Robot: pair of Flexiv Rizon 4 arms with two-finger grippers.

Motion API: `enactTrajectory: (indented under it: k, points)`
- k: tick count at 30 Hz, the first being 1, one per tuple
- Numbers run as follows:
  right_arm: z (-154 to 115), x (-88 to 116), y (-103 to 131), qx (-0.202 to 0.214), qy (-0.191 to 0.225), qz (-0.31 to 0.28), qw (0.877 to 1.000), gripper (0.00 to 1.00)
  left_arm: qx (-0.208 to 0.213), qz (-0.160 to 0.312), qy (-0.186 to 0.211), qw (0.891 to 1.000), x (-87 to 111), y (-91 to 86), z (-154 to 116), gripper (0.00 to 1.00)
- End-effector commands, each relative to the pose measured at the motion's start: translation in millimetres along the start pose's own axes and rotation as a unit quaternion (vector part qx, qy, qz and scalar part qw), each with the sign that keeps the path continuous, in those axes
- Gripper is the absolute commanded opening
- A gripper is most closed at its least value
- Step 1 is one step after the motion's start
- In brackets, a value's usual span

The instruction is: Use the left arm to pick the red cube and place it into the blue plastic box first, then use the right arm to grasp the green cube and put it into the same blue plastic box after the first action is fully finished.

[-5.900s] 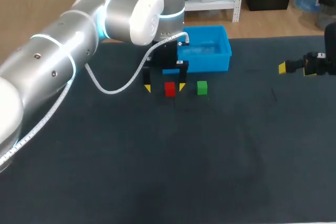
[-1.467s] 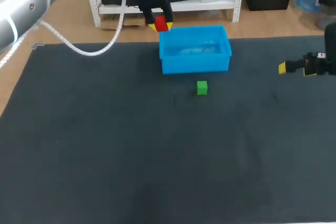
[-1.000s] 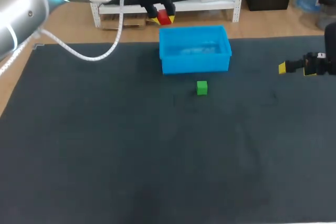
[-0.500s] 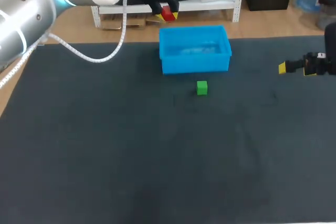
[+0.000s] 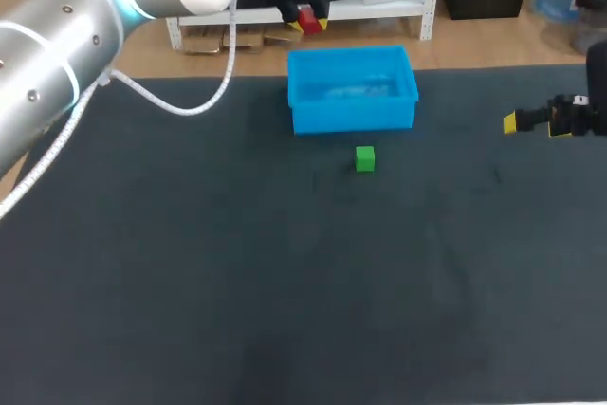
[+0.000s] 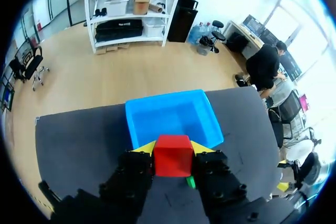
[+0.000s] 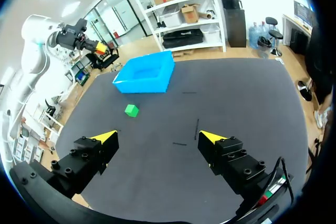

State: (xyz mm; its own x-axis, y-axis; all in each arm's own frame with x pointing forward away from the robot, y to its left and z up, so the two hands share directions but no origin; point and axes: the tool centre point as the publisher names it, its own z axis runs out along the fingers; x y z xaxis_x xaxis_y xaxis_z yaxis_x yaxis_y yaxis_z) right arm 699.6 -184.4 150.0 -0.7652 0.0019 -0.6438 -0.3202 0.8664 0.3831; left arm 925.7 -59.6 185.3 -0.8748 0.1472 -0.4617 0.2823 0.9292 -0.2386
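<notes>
Left end effector point(image 6: 173, 148) clamps red cube point(image 6: 172, 158) — aloft near blue box point(image 5: 353, 117) rim.

The blue box point(image 5: 353, 117) stands just behind the green cube point(image 5: 365, 158), top open.

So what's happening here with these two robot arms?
The left arm's gripper holds a small red cube up in the air near the open blue plastic box, not yet dropped in. A small green cube sits on the table in front of the box. The right gripper hangs open, off to the side.
</notes>
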Motion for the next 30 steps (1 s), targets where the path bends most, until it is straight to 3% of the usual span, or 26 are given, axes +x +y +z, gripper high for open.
enactTrajectory:
  k: [1, 30]
  points:
    - [0.6, -0.2, -0.5, 0.000, 0.000, 0.000, 1.000, 1.00, 0.000, 0.003, 0.008, 1.000, -13.8, -0.1, 12.4, 0.00]
    - [0.6, -0.2, -0.5, 0.000, 0.000, 0.000, 1.000, 1.00, 0.023, -0.004, 0.003, 1.000, -12.5, 9.9, 60.8, 0.00]
